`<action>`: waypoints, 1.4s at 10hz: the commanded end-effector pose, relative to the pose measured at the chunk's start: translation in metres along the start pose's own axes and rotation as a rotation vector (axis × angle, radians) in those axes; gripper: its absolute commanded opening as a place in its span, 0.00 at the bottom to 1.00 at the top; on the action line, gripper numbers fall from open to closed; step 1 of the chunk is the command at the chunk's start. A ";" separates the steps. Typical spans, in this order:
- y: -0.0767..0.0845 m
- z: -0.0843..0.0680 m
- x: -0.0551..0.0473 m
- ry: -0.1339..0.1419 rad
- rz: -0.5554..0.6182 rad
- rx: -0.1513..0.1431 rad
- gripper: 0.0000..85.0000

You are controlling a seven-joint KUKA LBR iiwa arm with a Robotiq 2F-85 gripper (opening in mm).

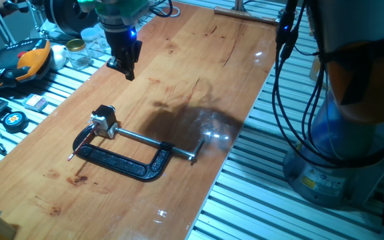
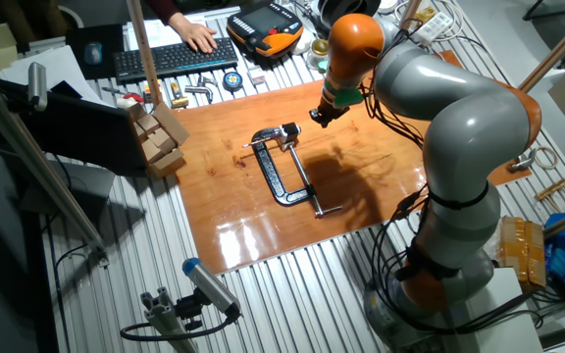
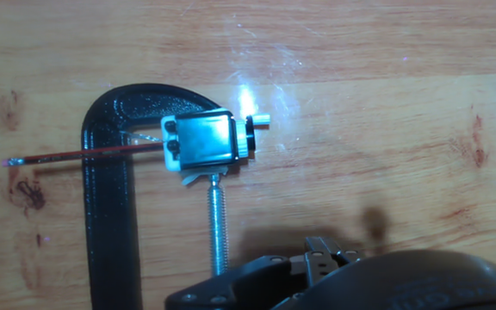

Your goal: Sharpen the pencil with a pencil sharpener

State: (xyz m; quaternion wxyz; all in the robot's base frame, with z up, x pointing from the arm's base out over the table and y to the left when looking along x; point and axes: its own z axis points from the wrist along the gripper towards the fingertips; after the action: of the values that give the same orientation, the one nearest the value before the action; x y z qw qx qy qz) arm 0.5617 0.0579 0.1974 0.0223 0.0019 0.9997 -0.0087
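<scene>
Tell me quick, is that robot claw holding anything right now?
Gripper: holding nothing, hanging above the wooden table; it is closed.

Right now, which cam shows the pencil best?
Hand view: the pencil runs full length from its tip into the pencil sharpener, crossing the C-clamp. One fixed view shows only a thin sliver; in the other fixed view it is barely a short line.

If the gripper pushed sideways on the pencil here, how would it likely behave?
The pencil is a thin straight stick, so it would probably flex or snap rather than slide. One end appears seated in the pencil sharpener, which the C-clamp seems to hold, so that end likely stays pinned. The free tip would probably swing.
</scene>
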 end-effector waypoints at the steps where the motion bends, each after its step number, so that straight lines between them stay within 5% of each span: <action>1: 0.000 0.000 0.000 0.001 0.001 0.005 0.00; 2: 0.001 -0.003 0.001 -0.005 -0.003 0.024 0.00; 7: 0.003 -0.030 0.007 -0.007 0.010 0.018 0.00; 14: 0.008 -0.030 0.005 -0.010 0.006 0.004 0.00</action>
State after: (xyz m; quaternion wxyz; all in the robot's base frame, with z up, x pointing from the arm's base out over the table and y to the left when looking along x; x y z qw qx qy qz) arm 0.5552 0.0662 0.2275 0.0279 0.0051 0.9995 -0.0111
